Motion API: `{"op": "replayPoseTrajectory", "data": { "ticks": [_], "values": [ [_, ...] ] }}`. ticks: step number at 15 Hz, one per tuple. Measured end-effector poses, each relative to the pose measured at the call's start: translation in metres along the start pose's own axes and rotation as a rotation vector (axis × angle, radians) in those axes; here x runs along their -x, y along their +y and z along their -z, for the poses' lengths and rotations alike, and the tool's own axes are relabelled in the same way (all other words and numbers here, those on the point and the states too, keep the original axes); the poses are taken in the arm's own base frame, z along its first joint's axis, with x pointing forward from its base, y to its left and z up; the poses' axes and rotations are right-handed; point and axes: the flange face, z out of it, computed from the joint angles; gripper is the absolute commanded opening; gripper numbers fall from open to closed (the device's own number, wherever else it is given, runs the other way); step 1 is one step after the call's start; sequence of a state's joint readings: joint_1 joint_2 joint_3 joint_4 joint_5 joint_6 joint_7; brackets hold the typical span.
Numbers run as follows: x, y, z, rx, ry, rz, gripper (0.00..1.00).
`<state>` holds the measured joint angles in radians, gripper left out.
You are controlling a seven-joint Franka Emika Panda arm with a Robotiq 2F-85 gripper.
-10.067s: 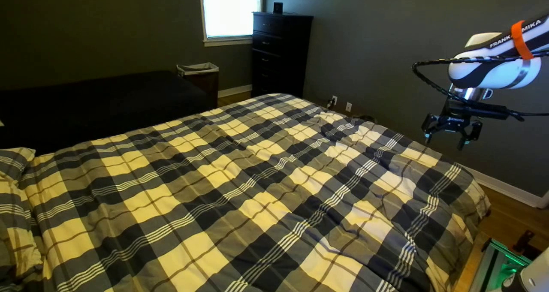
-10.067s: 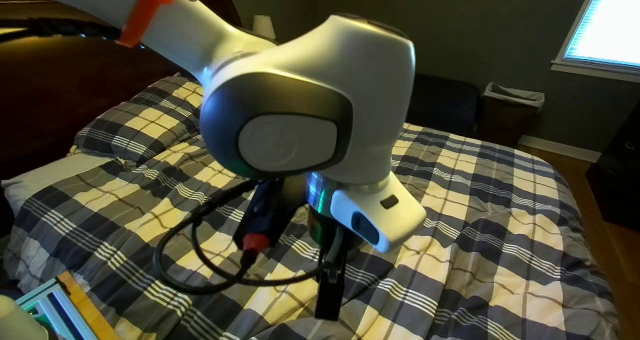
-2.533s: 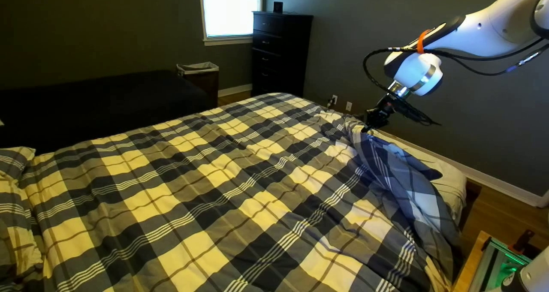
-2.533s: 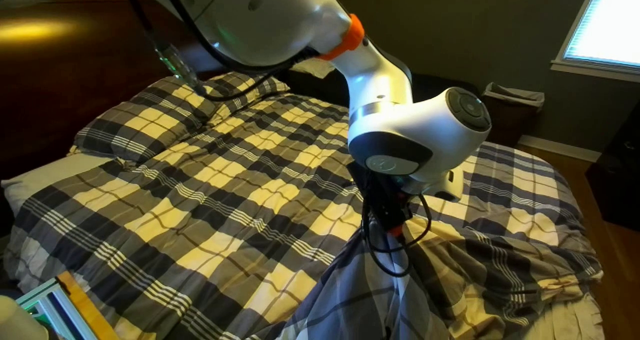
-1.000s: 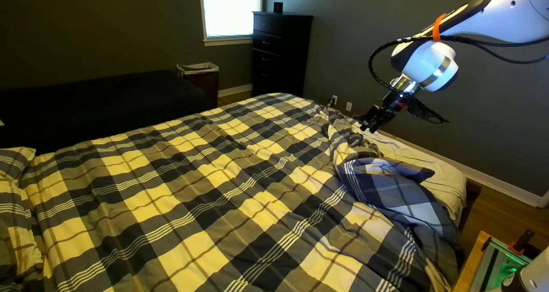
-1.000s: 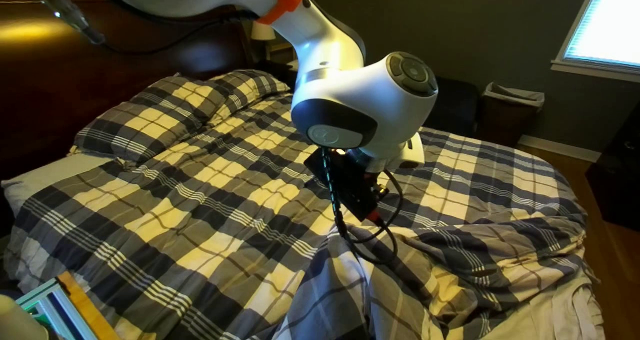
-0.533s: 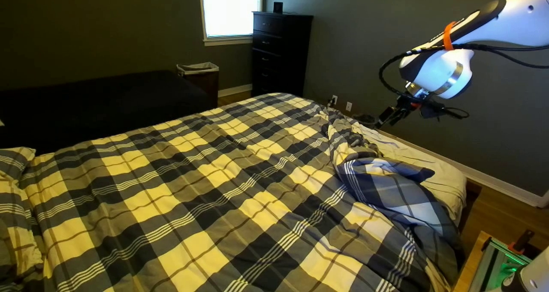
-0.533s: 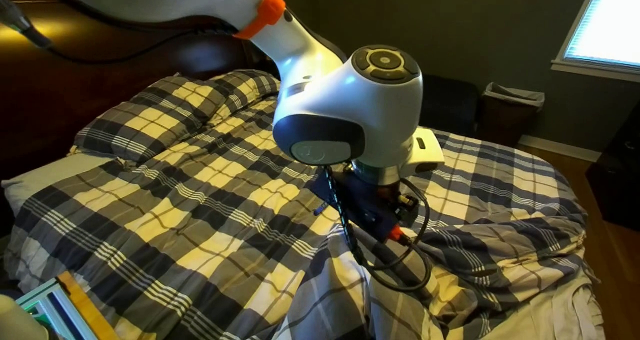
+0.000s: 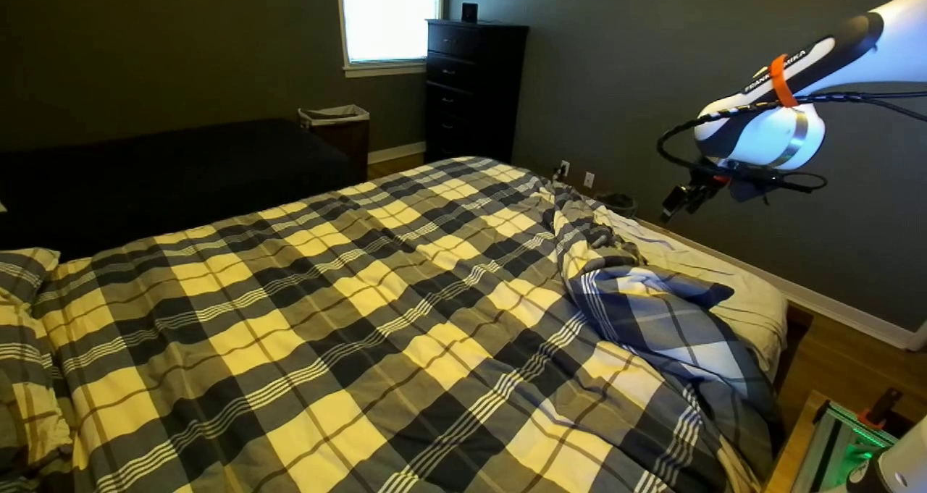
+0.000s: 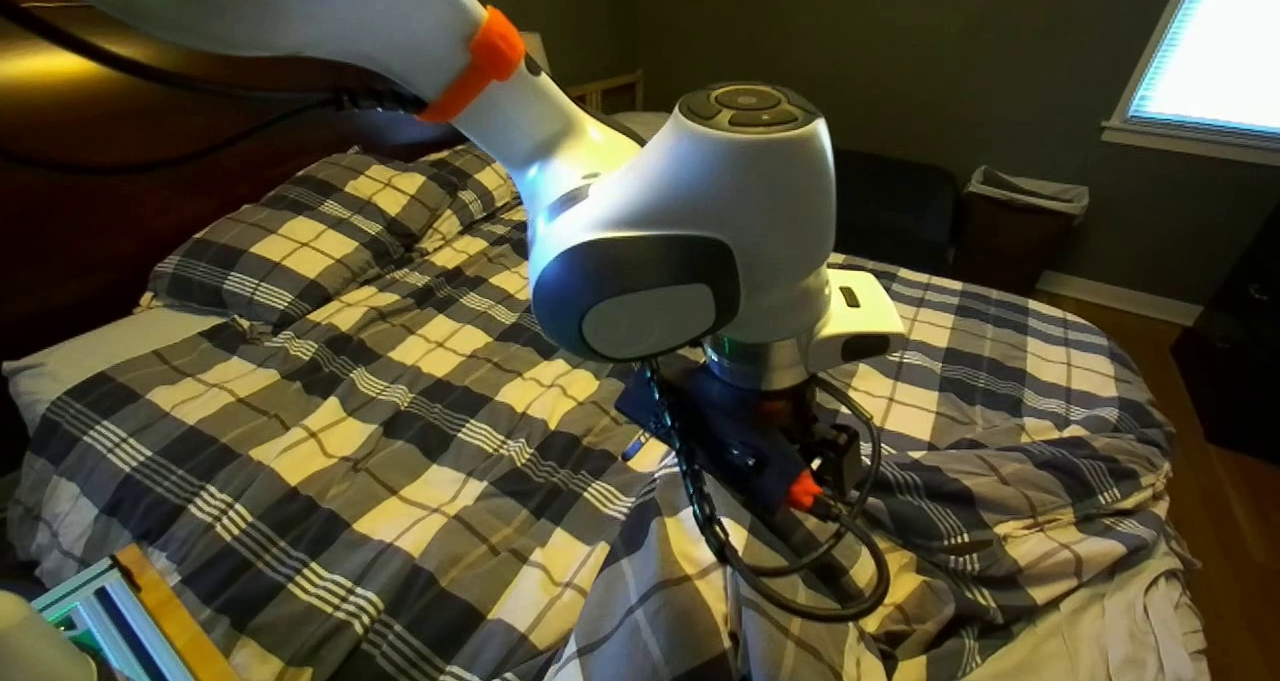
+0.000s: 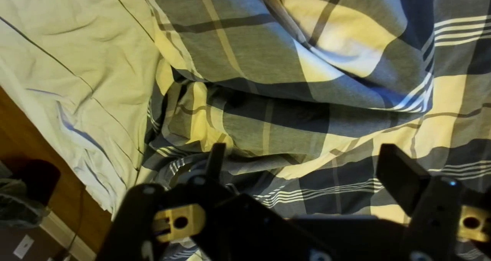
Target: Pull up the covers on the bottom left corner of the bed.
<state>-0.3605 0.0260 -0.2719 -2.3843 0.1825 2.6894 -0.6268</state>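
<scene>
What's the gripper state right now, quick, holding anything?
Gripper: open, jaws wide apart in the wrist view, nothing held; the covers lie on the bed, ungripped.

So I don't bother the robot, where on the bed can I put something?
On the yellow, black and grey plaid blanket, between the plaid pillows and its bunched folds, or on the pale cloth sheet between those folds and the brown wooden floor. The folds are crowded: the black two-fingered gripper points there.

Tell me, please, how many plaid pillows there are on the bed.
2, in both exterior views: a nearer pillow by the headboard and a farther pillow beyond it. Others may be hidden behind the arm.
</scene>
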Motion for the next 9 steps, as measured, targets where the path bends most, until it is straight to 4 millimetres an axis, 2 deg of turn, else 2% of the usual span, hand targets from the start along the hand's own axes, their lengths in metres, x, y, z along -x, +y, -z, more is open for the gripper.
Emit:
{"op": "replayPoseTrajectory", "data": {
  "ticks": [9],
  "values": [
    [0.000,0.000,0.012,0.026,-0.021,0.009,1.00]
  ]
}}
